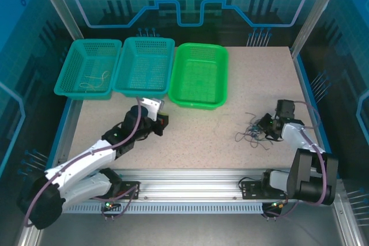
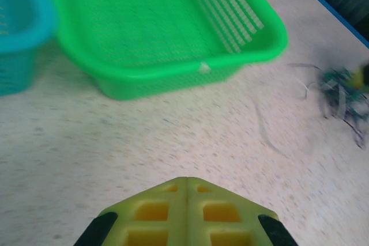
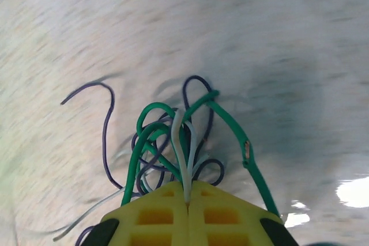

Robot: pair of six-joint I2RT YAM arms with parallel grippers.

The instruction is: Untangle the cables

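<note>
The cables point(image 1: 252, 132) lie as a small tangle on the right of the table, a mix of green, dark blue and white wires. My right gripper point(image 1: 264, 126) is down at this tangle. In the right wrist view the right gripper point(image 3: 187, 193) is shut on a white cable point(image 3: 180, 142) that loops up out of the knot of green cable point(image 3: 151, 120) and dark cable point(image 3: 106, 125). My left gripper point(image 1: 163, 124) hovers mid-table, in front of the baskets. Its yellow fingers point(image 2: 161, 208) are pressed together with nothing between them. The tangle point(image 2: 343, 93) shows blurred far off to its right.
Three baskets stand in a row at the back: two teal ones point(image 1: 72, 76) point(image 1: 124, 76) and a green one point(image 1: 199, 103). A pale wire point(image 1: 95, 79) lies in the leftmost teal basket. Another thin pale wire point(image 2: 265, 133) rests on the table between the green basket point(image 2: 173, 73) and the tangle.
</note>
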